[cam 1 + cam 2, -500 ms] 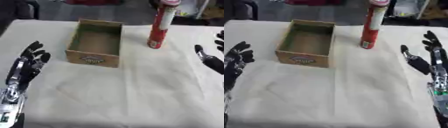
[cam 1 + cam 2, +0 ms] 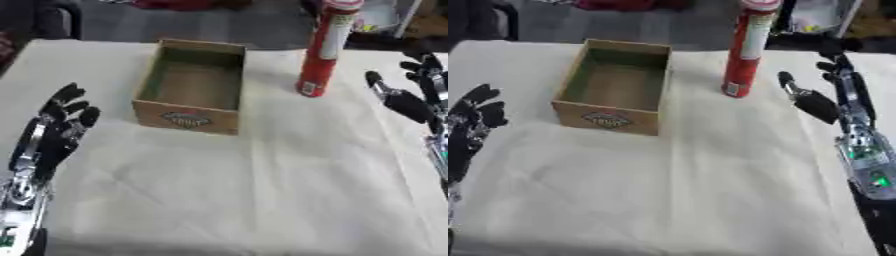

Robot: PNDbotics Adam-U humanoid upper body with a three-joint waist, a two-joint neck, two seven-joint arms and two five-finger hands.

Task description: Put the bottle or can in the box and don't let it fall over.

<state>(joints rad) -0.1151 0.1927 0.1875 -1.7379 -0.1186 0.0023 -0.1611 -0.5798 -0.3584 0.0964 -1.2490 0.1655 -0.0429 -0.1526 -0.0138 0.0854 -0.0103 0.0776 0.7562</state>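
white tablecloth (image 2: pixel 262 190), dark floor behind

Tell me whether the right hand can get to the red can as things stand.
Probably yes. The right hand is open, fingers up, just to the right of the upright red can, with only bare tablecloth between them. The box stands on the can's other side, out of the way.
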